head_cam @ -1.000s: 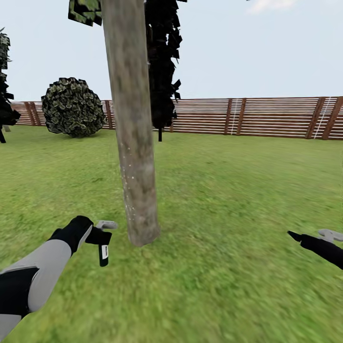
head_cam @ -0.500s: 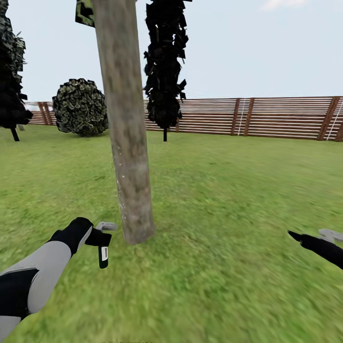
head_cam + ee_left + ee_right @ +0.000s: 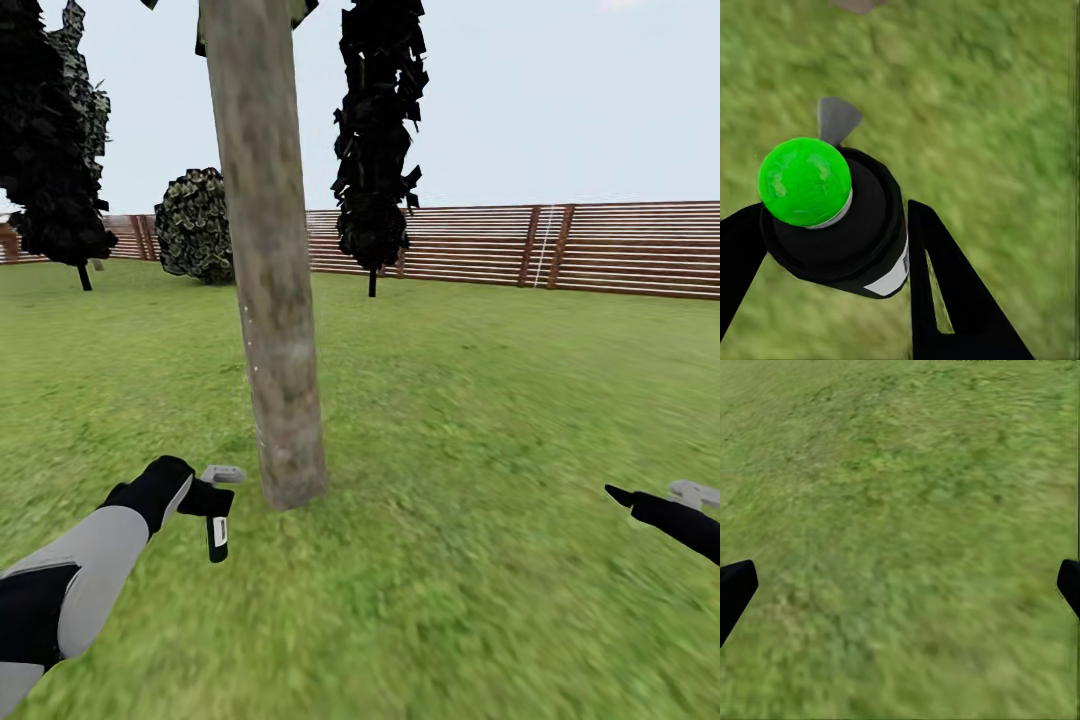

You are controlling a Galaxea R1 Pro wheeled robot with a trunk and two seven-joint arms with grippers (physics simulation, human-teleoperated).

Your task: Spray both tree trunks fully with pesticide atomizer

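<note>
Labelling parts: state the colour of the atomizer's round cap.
Bright green, on the black atomizer held by the left hand; clearest in the left wrist view.

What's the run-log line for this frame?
left gripper: shut on pesticide atomizer | right gripper: open over lawn | tree trunk: just ahead of the atomizer | spray: none visible

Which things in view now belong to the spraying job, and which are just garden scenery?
For the job:
- pesticide atomizer, gripped by the left gripper
- tree trunk, just ahead of the atomizer

Scenery:
- dark narrow trees
- round shrub
- wooden fence
- lawn
- right gripper, open and empty over grass
</note>
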